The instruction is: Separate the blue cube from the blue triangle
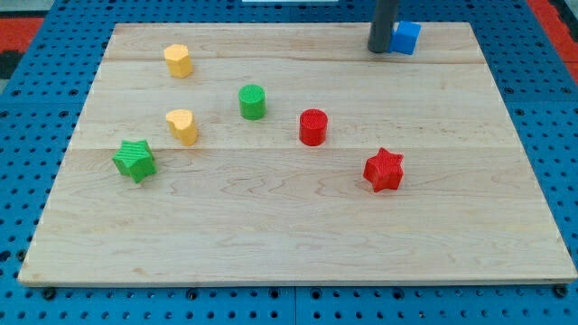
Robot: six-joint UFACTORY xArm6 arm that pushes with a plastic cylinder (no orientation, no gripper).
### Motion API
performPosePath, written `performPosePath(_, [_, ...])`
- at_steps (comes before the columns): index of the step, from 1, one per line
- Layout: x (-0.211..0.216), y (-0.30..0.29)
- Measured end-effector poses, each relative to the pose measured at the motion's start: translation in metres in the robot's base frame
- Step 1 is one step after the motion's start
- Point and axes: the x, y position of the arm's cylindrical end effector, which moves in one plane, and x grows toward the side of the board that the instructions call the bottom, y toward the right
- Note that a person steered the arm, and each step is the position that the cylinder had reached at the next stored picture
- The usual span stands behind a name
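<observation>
A pale wooden board [298, 217] fills the view. The dark rod's tip [379, 50] is at the blue triangle, just left of the blue plastic cube [406, 37] at the top right edge; there are no jaws. Only a bit of the blue triangle shows

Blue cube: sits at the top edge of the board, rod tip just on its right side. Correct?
Not quite. In the camera view my tip is just on the left side of the blue cube, not the right. The cube does sit at the top edge of the board.
</observation>
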Motion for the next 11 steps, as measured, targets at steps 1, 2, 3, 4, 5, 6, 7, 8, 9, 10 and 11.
performPosePath(1, [-0.005, -0.036])
performPosePath(2, [-0.055, -0.031])
performPosePath(3, [-0.054, 0.000])
performPosePath(4, [-0.046, 0.094])
performPosePath(5, [-0.025, 0.114])
performPosePath(6, [0.017, 0.039])
performPosePath(7, [0.048, -0.039])
performPosePath(8, [0.065, -0.070])
performPosePath(9, [0.059, -0.016])
performPosePath(10, [0.088, 0.011])
performPosePath(11, [0.103, 0.041])
